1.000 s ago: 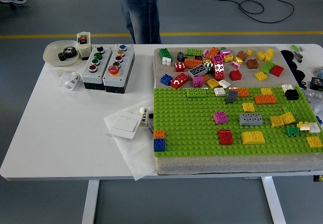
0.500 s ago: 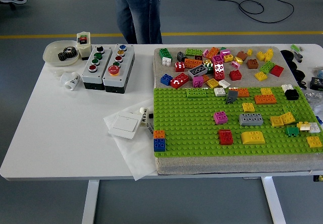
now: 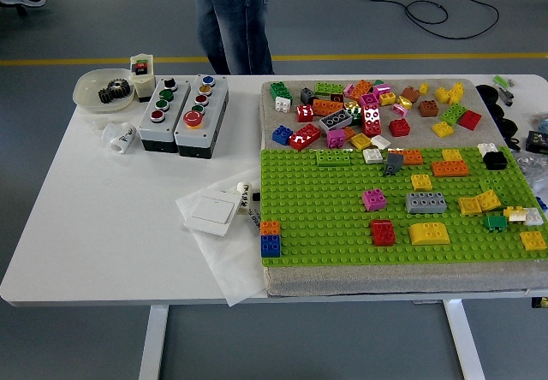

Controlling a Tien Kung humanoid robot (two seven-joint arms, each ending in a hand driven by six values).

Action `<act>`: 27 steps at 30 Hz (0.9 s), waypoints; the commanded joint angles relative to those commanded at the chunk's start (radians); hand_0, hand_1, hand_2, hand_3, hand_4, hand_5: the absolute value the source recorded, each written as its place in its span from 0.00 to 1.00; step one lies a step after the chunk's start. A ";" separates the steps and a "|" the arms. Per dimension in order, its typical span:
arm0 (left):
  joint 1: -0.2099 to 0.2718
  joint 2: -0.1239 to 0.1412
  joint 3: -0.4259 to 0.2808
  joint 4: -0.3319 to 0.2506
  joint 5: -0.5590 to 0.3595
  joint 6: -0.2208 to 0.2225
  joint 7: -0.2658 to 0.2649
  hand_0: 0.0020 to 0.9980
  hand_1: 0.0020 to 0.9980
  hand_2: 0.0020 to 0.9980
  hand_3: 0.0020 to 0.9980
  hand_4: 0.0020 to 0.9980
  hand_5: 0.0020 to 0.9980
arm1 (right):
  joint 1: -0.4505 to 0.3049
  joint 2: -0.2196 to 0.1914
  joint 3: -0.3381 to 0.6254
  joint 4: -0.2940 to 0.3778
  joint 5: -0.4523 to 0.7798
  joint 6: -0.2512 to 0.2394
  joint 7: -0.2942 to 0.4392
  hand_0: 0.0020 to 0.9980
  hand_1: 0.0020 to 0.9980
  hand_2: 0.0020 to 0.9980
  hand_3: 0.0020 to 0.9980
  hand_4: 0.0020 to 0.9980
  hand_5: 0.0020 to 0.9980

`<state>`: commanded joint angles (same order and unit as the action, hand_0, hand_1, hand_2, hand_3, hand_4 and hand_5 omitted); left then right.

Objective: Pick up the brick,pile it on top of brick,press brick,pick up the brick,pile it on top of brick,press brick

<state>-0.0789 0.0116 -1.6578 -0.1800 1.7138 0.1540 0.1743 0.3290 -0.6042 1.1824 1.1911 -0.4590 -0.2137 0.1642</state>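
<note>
A: Are the robot's hands showing anywhere?

B: No. Neither arm is reaching into the head view, so I cannot tell how the fingers are standing or whether they are holding anything.

A: Where are the bricks sitting?

B: A loose heap (image 3: 372, 110) is lying on the tan mat beyond the green baseplate (image 3: 325, 217). On the plate itself, a red brick (image 3: 383, 232) is sitting just beside a yellow sloped one (image 3: 429, 233), with a grey brick (image 3: 425, 202) behind them and a pink brick (image 3: 374, 198) to its left. An orange brick is resting just behind a blue one (image 3: 271, 240) at the plate's near left corner.

A: What is getting cut off?

B: The plate's right end is running out of the picture, and the dark things at the right edge are too clipped to name. The person (image 3: 235, 16) at the far side is showing only as jeans legs; the hands are lying outside the picture.

A: And the left half of the table (image 3: 94, 226)?

B: Two button boxes (image 3: 182, 113) are standing side by side, a bowl (image 3: 101, 91) holding dark gears is sitting left of them, and a white switch (image 3: 214, 213) is lying on paper.
</note>
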 joint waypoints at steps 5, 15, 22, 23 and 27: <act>-0.001 0.001 0.008 0.000 -0.008 0.000 0.000 0.78 0.81 0.86 0.63 0.67 0.68 | -0.001 -0.001 0.001 0.000 0.000 0.000 -0.001 0.85 0.79 0.80 0.80 1.00 0.93; -0.001 0.002 0.009 0.000 -0.008 0.000 0.000 0.78 0.81 0.86 0.63 0.67 0.68 | -0.002 -0.001 0.002 -0.001 -0.001 0.001 -0.002 0.85 0.79 0.80 0.80 1.00 0.93; -0.004 0.002 0.007 0.000 -0.008 0.000 -0.001 0.78 0.80 0.86 0.63 0.67 0.68 | 0.005 0.000 -0.002 -0.001 -0.001 0.002 -0.002 0.85 0.79 0.80 0.80 1.00 0.93; -0.005 0.002 0.006 0.000 -0.008 0.001 -0.001 0.78 0.80 0.85 0.63 0.67 0.68 | 0.006 0.000 -0.002 -0.001 0.000 0.002 -0.002 0.85 0.79 0.80 0.80 1.00 0.93; -0.005 0.000 0.002 0.000 -0.006 0.002 -0.002 0.78 0.80 0.85 0.63 0.67 0.68 | 0.008 -0.001 -0.001 -0.001 -0.001 0.001 -0.003 0.85 0.79 0.80 0.80 1.00 0.93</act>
<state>-0.0836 0.0116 -1.6561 -0.1800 1.7074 0.1556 0.1722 0.3373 -0.6049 1.1815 1.1903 -0.4597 -0.2122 0.1616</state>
